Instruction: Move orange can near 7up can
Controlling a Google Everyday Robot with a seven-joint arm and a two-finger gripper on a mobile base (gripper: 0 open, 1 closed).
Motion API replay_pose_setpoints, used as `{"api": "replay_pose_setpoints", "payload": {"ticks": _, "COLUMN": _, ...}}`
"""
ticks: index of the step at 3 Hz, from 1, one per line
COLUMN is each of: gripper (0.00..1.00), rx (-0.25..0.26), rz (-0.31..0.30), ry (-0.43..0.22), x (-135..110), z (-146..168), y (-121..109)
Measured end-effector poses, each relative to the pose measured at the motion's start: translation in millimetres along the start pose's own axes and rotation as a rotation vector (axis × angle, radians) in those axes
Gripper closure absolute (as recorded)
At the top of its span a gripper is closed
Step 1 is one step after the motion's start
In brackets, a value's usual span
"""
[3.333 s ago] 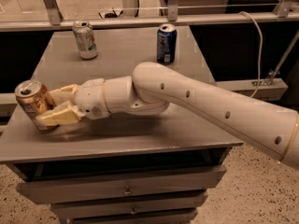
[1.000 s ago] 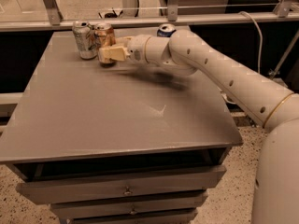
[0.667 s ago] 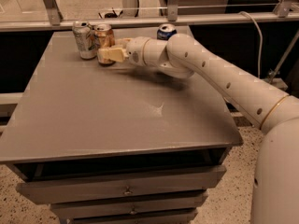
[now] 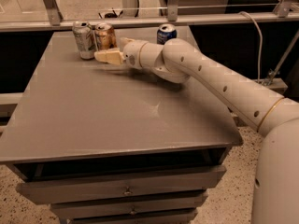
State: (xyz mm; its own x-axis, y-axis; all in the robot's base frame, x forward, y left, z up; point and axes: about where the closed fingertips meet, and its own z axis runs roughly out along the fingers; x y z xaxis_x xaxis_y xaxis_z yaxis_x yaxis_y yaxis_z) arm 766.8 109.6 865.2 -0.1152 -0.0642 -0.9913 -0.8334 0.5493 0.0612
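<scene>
The orange can (image 4: 105, 35) stands upright at the far left of the grey table (image 4: 93, 120), right beside the 7up can (image 4: 84, 40), which is pale silver with green marks. The two cans nearly touch. My gripper (image 4: 112, 49) reaches in from the right and is open beside the orange can. One pale finger (image 4: 108, 56) lies in front of the can's base and the other sits behind its right side. The can's bottom edge is partly hidden by the front finger.
A dark blue can (image 4: 166, 33) stands at the far edge of the table, behind my forearm (image 4: 210, 78). A metal rail (image 4: 149, 20) runs behind the table. Drawers (image 4: 126, 188) sit under the tabletop.
The gripper carried the orange can from the table's near left corner to the far left, next to the 7up can. In the last second it opened and let go of the can.
</scene>
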Motion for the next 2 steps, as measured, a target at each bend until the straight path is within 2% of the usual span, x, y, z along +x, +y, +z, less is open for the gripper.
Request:
{"api": "replay_pose_setpoints", "payload": {"ticks": 1, "gripper": 0.00, "rx": 0.002, "rz": -0.011, "ry": -0.009, "x": -2, "z": -3, "y": 6}}
{"api": "replay_pose_setpoints", "payload": {"ticks": 2, "gripper": 0.00, "rx": -0.003, "rz": -0.036, "ry": -0.024, "x": -4, "z": -31, "y": 20}}
